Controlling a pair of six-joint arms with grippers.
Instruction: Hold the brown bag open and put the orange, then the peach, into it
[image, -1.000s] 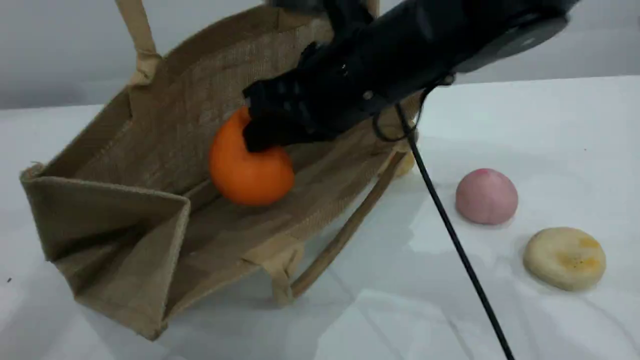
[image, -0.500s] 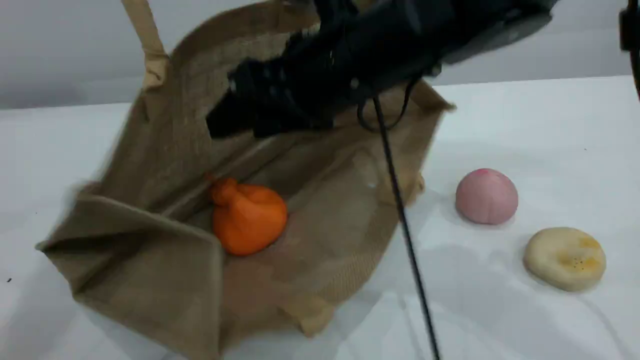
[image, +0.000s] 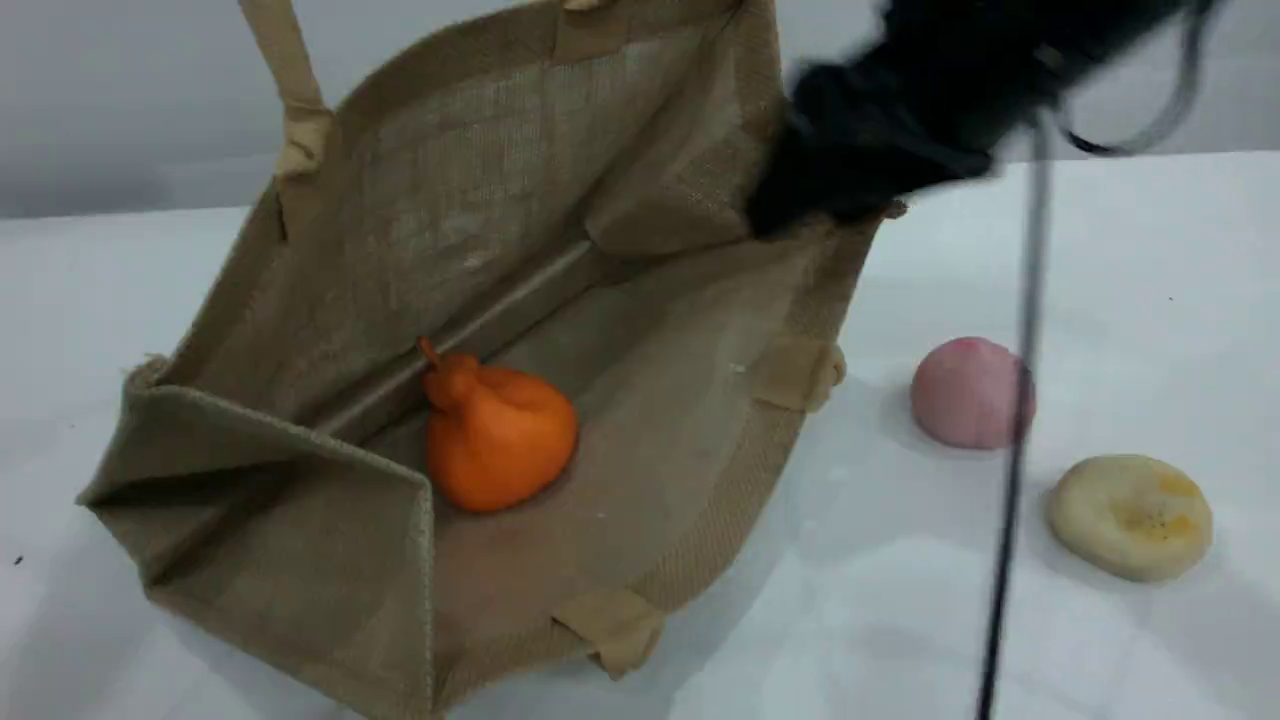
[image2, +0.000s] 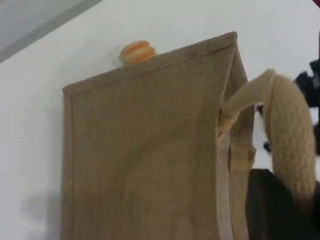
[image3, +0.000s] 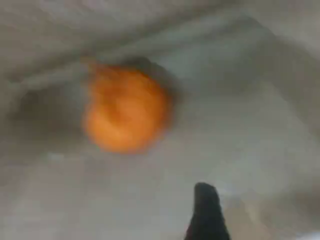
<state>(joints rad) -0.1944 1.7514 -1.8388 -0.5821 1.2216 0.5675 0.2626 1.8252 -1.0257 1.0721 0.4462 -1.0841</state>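
On the left half of the table (image: 900, 620), in the scene view, the brown bag (image: 470, 190) lies tipped with its mouth gaping toward the near right. One handle (image: 285, 80) is drawn up past the top edge. The orange (image: 497, 437) rests free on the bag's lower inside wall, so I judge the first half of the job done. The peach (image: 968, 392) sits on the bare table to the right of the bag, apart from it, with a flat pale bun (image: 1130, 517) nearer and further right. The right gripper (image: 800, 200) is a dark blur at the bag's far right rim, with a cable (image: 1010, 520) hanging below it. Its jaws cannot be made out, though nothing shows in them.

From the left wrist view, the bag's outer side fills the picture. The handle curves down into the left gripper (image2: 272, 210), whose jaws are closed on it, holding the bag open. A striped loaf (image2: 136, 51) peeks out beyond the bag's edge.

From the right wrist view, all is smeared. The orange lies on the weave, apart from the lone fingertip (image3: 207, 212), and I cannot tell how wide the jaws stand. What is left, by my reckoning, is fetching the peach and putting it into the bag.
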